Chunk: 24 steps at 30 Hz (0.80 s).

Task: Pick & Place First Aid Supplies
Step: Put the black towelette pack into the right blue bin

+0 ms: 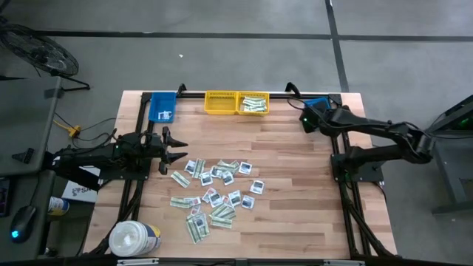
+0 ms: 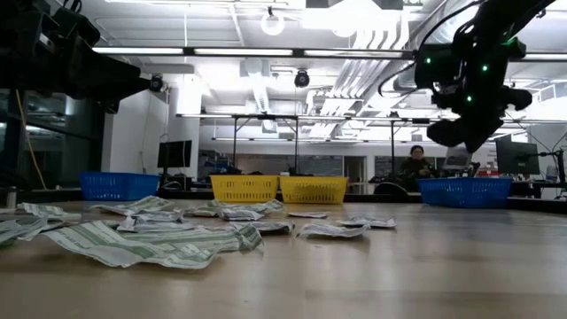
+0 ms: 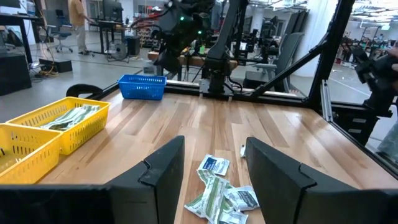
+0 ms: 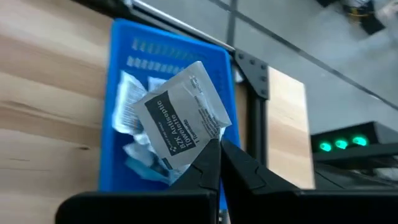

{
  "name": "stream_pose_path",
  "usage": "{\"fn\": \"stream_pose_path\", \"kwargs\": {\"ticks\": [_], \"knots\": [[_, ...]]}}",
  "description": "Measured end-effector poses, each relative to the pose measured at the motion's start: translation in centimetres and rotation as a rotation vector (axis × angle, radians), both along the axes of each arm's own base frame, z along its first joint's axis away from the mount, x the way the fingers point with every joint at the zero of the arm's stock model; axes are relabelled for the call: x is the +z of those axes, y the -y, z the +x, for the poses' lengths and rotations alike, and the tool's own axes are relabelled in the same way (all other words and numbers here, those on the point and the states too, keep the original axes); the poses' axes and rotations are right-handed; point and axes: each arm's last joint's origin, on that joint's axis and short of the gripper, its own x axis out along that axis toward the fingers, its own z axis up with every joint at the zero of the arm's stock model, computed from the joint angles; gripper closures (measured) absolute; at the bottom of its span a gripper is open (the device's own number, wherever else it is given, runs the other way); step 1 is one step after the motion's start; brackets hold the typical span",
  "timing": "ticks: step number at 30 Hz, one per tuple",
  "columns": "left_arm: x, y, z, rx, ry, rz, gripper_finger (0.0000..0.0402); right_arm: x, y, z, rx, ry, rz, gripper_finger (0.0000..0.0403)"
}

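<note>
Antiseptic towelette packet (image 4: pixel 181 127) pinched in closed fingers of right gripper (image 4: pixel 219 163), held above blue bin (image 4: pixel 124 74) at far right worktop corner. Release advised only once centred over the bin; clearance hard to judge. Left gripper (image 1: pixel 174 148) fingers spread, empty, beside the packet pile (image 1: pixel 214 193).

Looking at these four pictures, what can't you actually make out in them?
- Blue bin at the right, high view: contents hidden by the right gripper above it.
- White packet it holds, right wrist view: small print too blurred to read.
- Left gripper, low view: arm behind it cut off by the left edge.
- Pile of packets, high view: markings too small.
</note>
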Motion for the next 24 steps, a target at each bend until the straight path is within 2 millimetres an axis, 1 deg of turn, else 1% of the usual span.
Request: {"fn": "stream_pose_path", "kwargs": {"ticks": [9,15,18,24], "knots": [[0.0,0.0,0.0,0.0,0.0,0.0,0.0229,-2.5,1.6,0.3,-0.058,-0.089,0.123,0.0403],[0.0,0.0,0.0,0.0,0.0,0.0,0.0229,-3.6,2.1,1.1,-0.013,-0.074,0.201,0.0397],[0.0,0.0,0.0,0.0,0.0,0.0,0.0229,-3.6,2.2,1.2,-0.007,-0.062,0.201,0.0374],[0.0,0.0,0.0,0.0,0.0,0.0,0.0229,-3.6,2.2,1.2,-0.008,-0.062,0.198,0.0303]]}}
